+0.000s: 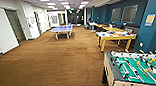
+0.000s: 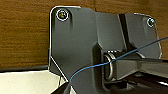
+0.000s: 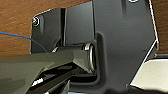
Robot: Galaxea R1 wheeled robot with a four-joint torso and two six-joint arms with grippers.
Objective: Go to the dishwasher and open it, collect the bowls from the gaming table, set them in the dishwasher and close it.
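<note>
The gaming table (image 1: 116,37), with a white top and yellow sides and legs, stands at the right of the room, some way ahead of me. Small blue shapes (image 1: 104,34) lie on its top among orange ones. They are too blurred to tell apart as bowls. The dishwasher is out of view. The wrist views look past my arms' dark plates onto brown carpet (image 2: 22,32). A thin blue cable (image 2: 100,65) crosses the left wrist view.
A green-field foosball table (image 1: 135,69) stands close at my right front. A blue ping-pong table (image 1: 61,29) sits far ahead in the middle. White doors (image 1: 2,31) line the left wall and a dark blue wall (image 1: 153,30) the right. Open brown carpet (image 1: 52,62) stretches ahead.
</note>
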